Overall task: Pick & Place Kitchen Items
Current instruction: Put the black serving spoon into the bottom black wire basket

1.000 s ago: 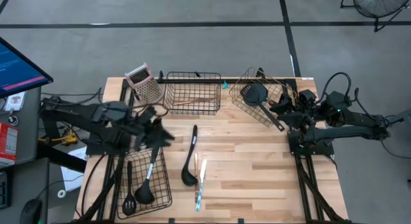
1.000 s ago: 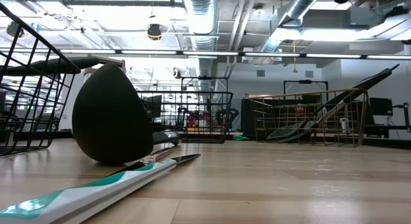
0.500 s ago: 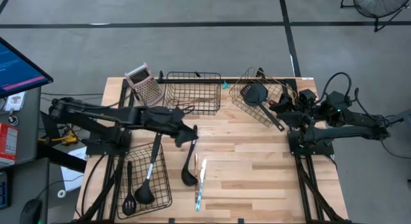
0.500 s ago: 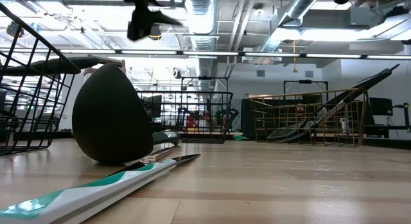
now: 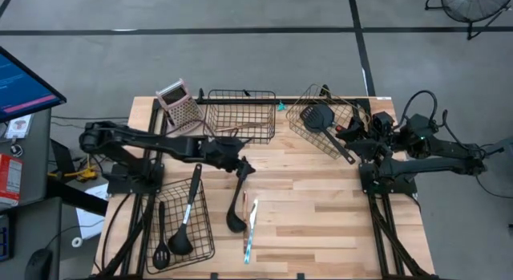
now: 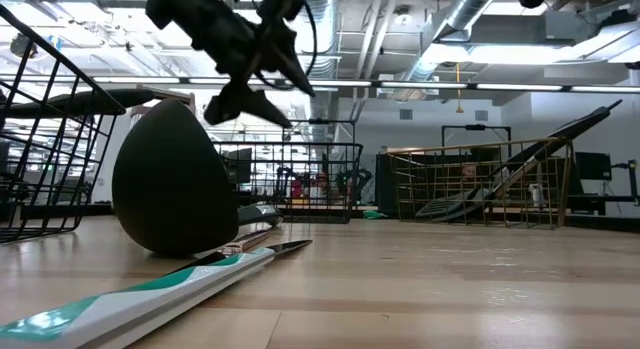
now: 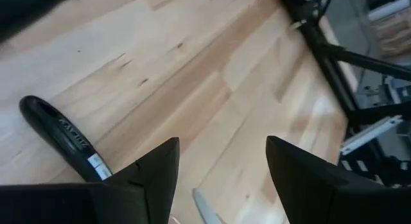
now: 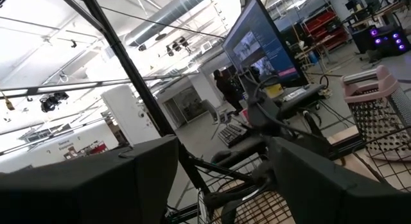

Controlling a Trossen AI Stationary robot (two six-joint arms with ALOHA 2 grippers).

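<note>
Left gripper, fingers spread and empty, hangs over the long black plastic ladle's handle, so I reckon an off-centre pinch could roll it away.

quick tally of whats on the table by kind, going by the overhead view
black utensils: 4
wooden-handled utensils: 2
teal-and-white-handled utensil: 1
wire baskets: 3
box grater: 1
total: 11

A robotics lab or workshop: bare silver ventilation ducts cross the open ceiling at the top of the low view, a lit blue computer monitor stands at the high view's left edge, and grey concrete floor surrounds the wooden butcher-block table.
</note>
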